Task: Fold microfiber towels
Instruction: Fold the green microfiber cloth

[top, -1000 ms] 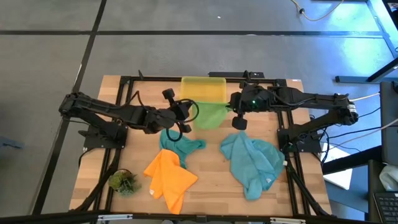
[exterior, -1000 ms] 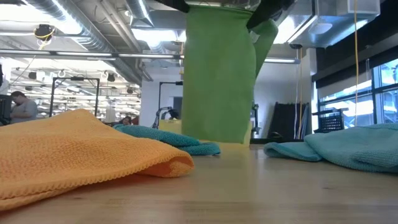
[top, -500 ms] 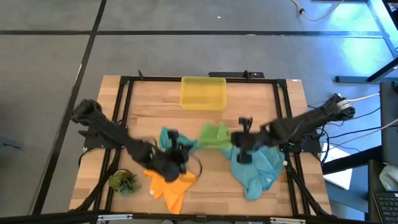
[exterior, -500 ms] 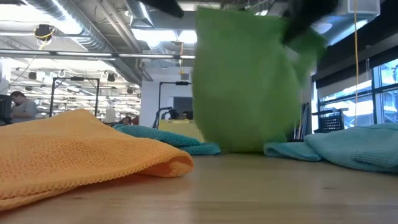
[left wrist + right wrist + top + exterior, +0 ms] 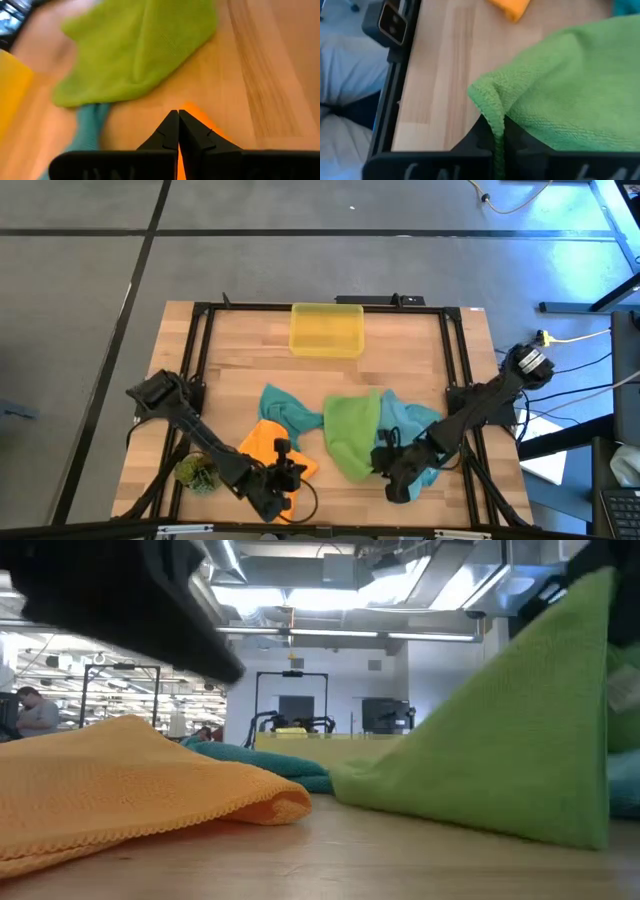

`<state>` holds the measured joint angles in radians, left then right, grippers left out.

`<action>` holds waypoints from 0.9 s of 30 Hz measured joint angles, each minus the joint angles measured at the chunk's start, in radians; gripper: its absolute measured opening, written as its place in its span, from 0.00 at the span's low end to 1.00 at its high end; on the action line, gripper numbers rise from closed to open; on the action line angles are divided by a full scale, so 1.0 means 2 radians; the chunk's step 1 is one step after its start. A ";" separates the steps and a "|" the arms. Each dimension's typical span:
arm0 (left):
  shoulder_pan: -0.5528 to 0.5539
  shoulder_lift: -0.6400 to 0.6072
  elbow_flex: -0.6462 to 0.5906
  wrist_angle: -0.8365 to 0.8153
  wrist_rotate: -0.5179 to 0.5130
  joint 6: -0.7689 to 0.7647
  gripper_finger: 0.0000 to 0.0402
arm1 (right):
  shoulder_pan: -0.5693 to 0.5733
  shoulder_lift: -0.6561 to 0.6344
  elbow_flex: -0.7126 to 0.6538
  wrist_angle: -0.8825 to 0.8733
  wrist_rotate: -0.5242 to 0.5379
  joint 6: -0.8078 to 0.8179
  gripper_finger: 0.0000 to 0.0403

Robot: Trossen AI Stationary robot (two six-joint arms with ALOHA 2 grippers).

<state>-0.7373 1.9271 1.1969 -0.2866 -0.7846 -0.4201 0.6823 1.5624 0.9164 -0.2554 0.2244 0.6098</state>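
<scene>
The green towel (image 5: 350, 430) lies mid-table, part of it over the right teal towel (image 5: 412, 420), with its near corner raised in my shut right gripper (image 5: 381, 463) (image 5: 496, 137). My left gripper (image 5: 289, 474) (image 5: 178, 117) is shut with nothing between its fingertips, at the near edge of the crumpled orange towel (image 5: 272, 448); whether it touches that towel I cannot tell. The left teal towel (image 5: 284, 408) lies bunched beside the green one. In the low view the green towel (image 5: 500, 740) slopes from the table up to the right. My right gripper pinches the green towel's near corner (image 5: 491, 107) between its two fingers, where the hem folds over. The fingers slant down from the table's right and near side. The corner (image 5: 598, 600) is held up, and the towel runs taut down to its far part on the table.
A yellow bin (image 5: 327, 330) stands at the far middle. A small green plant tuft (image 5: 197, 471) sits near the front left. Black frame rails (image 5: 195, 360) run along both sides of the wooden top. Bare wood shows between the bin and the towels.
Both grippers have swung from beside the yellow bin toward the table's near edge and down. The green towel, which hung flat between them, has come along and now lies sloped on the table, held only by my right gripper; my left gripper no longer has it.
</scene>
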 joint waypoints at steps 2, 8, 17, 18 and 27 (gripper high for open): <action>0.009 0.009 0.000 0.011 0.030 -0.001 0.00 | 0.000 0.019 0.004 0.005 -0.015 0.000 0.00; 0.044 0.028 0.000 0.000 0.124 -0.022 0.00 | -0.011 0.045 0.013 0.007 -0.043 -0.006 0.01; 0.048 0.030 -0.001 -0.275 0.101 -0.159 0.00 | -0.013 0.045 0.013 0.006 -0.047 -0.019 0.01; 0.045 0.024 -0.002 -0.313 0.101 -0.181 0.00 | -0.013 0.045 0.013 0.005 -0.047 -0.019 0.01; 0.021 -0.075 0.000 -0.398 -0.044 -0.286 0.00 | -0.016 0.045 0.013 0.009 -0.047 -0.019 0.01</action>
<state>-0.6949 1.7776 1.1961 -1.0820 -0.8732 -0.9924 0.6505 1.6520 0.9432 -0.2364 0.1299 0.5727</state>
